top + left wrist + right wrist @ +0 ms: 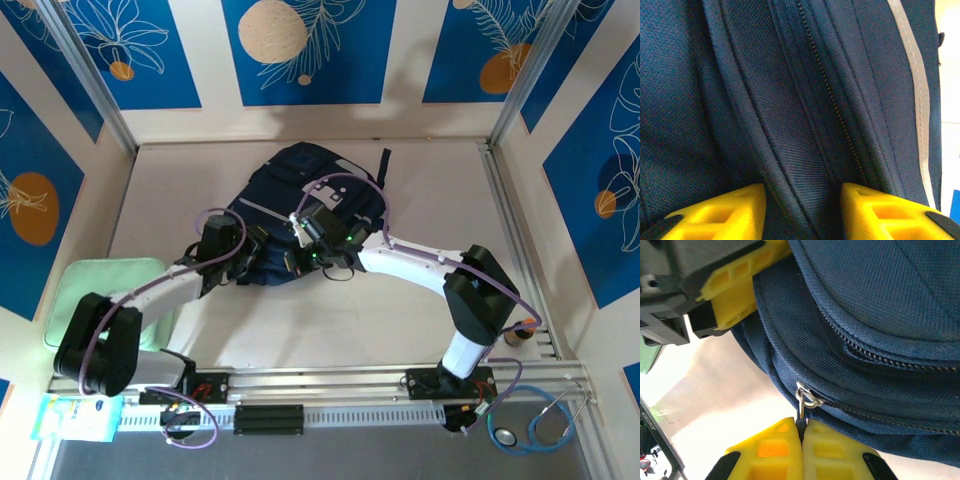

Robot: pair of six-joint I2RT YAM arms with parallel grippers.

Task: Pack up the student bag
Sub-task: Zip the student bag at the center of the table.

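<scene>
The bag (300,190) lies mid-counter (400,320), toward the far edge. It is dark navy weave with a grey stripe (920,100) and a zipper (830,85) running between padded folds. By the counter's left edge sits a green tray (95,285), partly under the left arm. The left gripper (802,192) is spread, with a ridge of bag fabric between its fingers. The right gripper (801,427) is pressed together, pinching the zipper pull (805,400) at the bag's near edge, and both grippers crowd that same edge.
</scene>
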